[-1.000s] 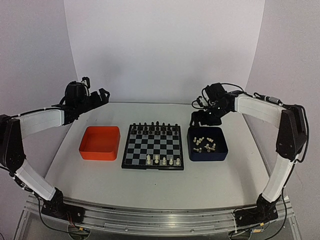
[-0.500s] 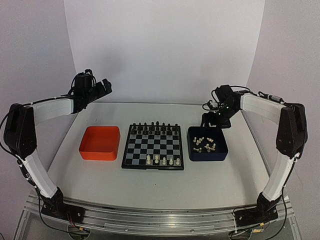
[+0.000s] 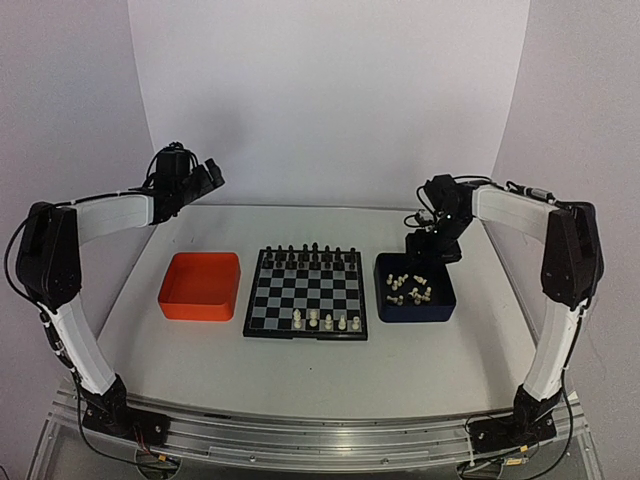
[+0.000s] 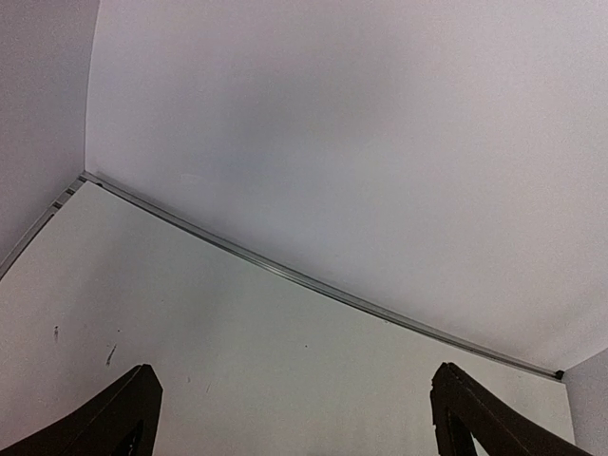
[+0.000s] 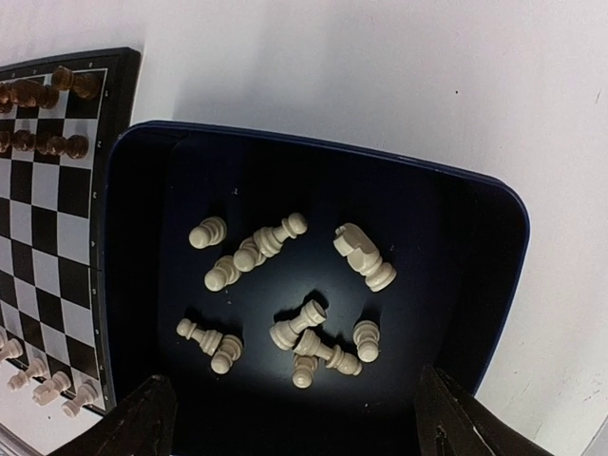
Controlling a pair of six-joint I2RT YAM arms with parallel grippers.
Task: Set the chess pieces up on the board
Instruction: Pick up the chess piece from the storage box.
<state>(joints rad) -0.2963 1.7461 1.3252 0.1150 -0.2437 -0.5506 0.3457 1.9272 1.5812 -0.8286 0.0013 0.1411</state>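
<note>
The board [image 3: 290,291] lies mid-table, with black pieces [image 3: 305,255] along its far rows and several cream-white chess pieces [image 3: 328,322] standing on its near row. More cream pieces [image 5: 313,323] lie toppled in the dark blue tray [image 5: 475,285], among them a knight [image 5: 364,255]. My right gripper [image 5: 294,408] hangs open above this tray [image 3: 415,316], near its far edge, with nothing between the fingers. My left gripper [image 3: 205,172] is raised at the far left, open and empty, and faces the back wall [image 4: 294,380].
An orange tray [image 3: 200,303] sits left of the board. The board's edge [image 5: 47,247] borders the blue tray in the right wrist view. White walls close the table's back and sides.
My right gripper has shifted right and tipped downward over the blue tray's far side. The left arm has folded back and turned its gripper slightly. No piece has moved.
</note>
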